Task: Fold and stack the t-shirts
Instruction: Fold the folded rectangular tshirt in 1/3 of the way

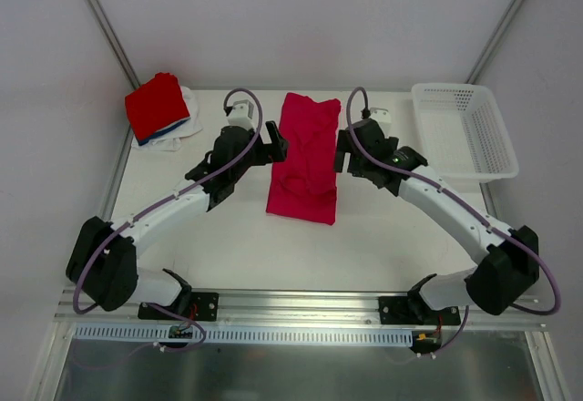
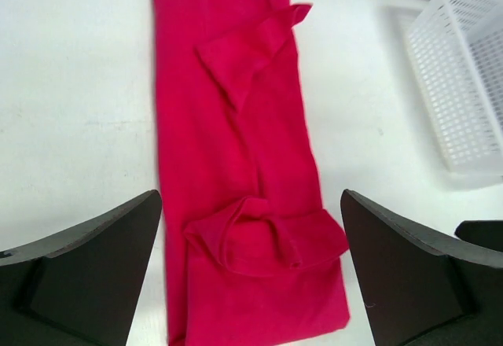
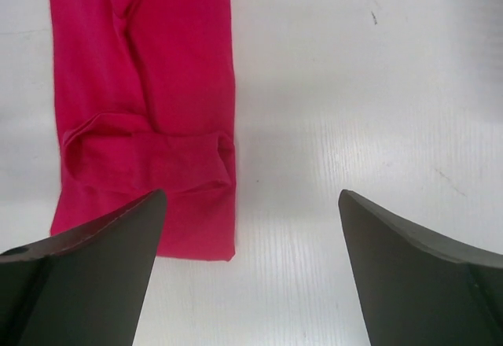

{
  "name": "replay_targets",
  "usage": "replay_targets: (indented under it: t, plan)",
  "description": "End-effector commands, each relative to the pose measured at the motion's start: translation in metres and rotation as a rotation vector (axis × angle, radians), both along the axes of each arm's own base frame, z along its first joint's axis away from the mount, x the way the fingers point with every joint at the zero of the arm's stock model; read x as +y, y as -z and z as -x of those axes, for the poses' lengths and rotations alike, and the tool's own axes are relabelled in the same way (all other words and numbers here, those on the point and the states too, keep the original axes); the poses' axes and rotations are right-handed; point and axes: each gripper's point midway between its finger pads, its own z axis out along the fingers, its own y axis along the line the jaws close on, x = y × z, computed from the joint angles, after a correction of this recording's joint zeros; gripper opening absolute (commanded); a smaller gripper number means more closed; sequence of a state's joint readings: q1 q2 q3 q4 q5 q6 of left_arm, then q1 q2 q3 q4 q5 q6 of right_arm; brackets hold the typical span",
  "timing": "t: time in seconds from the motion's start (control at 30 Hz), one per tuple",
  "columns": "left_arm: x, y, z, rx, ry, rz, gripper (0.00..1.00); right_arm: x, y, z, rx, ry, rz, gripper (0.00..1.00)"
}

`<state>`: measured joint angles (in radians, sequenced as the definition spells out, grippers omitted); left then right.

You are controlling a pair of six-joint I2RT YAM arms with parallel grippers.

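A crimson-pink t-shirt lies flat in the middle of the table as a long narrow strip, its sleeves turned in on top. My left gripper hovers at the shirt's left edge, open and holding nothing. In the left wrist view the shirt fills the space between the wide-apart fingers of the left gripper. My right gripper stands open at the right edge. In the right wrist view the shirt lies left of the right gripper. At the back left is a stack with a bright red folded t-shirt on blue and white ones.
A white plastic mesh basket stands at the back right corner, also visible in the left wrist view as the basket. Bare white table runs along the front between shirt and arm bases. Walls and frame rails close in the back.
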<state>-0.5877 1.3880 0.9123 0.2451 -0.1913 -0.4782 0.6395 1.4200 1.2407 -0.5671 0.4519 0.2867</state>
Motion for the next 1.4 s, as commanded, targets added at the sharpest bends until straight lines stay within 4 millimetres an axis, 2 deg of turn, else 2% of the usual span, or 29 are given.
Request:
replay_targets:
  t: [0.0,0.03,0.07,0.1,0.13,0.17,0.23,0.27,0.33,0.37,0.43,0.47,0.53,0.73,1.03,1.37]
  plan:
    - [0.008,-0.036,0.013,-0.058,-0.009,0.037,0.99,-0.005,0.009,0.029,0.043,-0.021,-0.03,0.94]
    - [0.01,-0.033,0.018,-0.048,-0.008,0.035,0.99,-0.001,0.007,0.033,0.035,-0.035,-0.066,0.82]
    - [0.011,-0.039,0.024,-0.058,-0.007,0.052,0.99,0.01,0.007,0.034,0.021,-0.057,-0.105,0.72]
    - [0.014,-0.034,0.028,-0.049,-0.008,0.051,0.99,0.018,0.017,0.041,0.049,-0.07,-0.136,0.14]
    - [0.015,-0.032,0.032,-0.044,-0.009,0.052,0.99,0.026,0.018,0.042,0.049,-0.078,-0.161,0.01]
    - [0.017,-0.037,0.036,-0.052,-0.008,0.064,0.99,0.037,0.027,0.048,0.075,-0.1,-0.165,0.01]
    - [0.021,-0.033,0.042,-0.044,-0.011,0.065,0.99,0.055,0.033,0.051,0.094,-0.118,-0.183,0.0]
    - [0.022,-0.037,0.046,-0.052,-0.01,0.077,0.99,0.068,0.046,0.056,0.126,-0.143,-0.161,0.01]
    - [0.025,-0.037,0.052,-0.05,-0.006,0.08,0.99,0.089,0.051,0.06,0.151,-0.171,-0.171,0.0]
    - [0.026,-0.037,0.053,-0.049,-0.007,0.081,0.99,0.095,0.065,0.061,0.183,-0.174,-0.149,0.01]
    - [0.03,-0.038,0.058,-0.054,-0.01,0.082,0.98,0.11,0.069,0.061,0.193,-0.193,-0.156,0.01]
    - [0.032,-0.036,0.06,-0.052,-0.011,0.077,0.99,0.115,0.078,0.062,0.213,-0.194,-0.143,0.01]
    - [0.034,-0.036,0.063,-0.056,-0.012,0.076,0.98,0.121,0.084,0.062,0.223,-0.199,-0.143,0.01]
    - [0.041,-0.041,0.072,-0.07,-0.01,0.081,0.98,0.117,0.1,0.062,0.242,-0.179,-0.107,0.01]
    - [0.04,-0.047,0.082,-0.07,0.018,0.111,0.98,0.105,0.118,0.062,0.261,-0.153,-0.056,0.0]
    - [0.042,-0.047,0.087,-0.072,0.026,0.105,0.97,0.095,0.137,0.039,0.293,-0.137,-0.062,0.01]
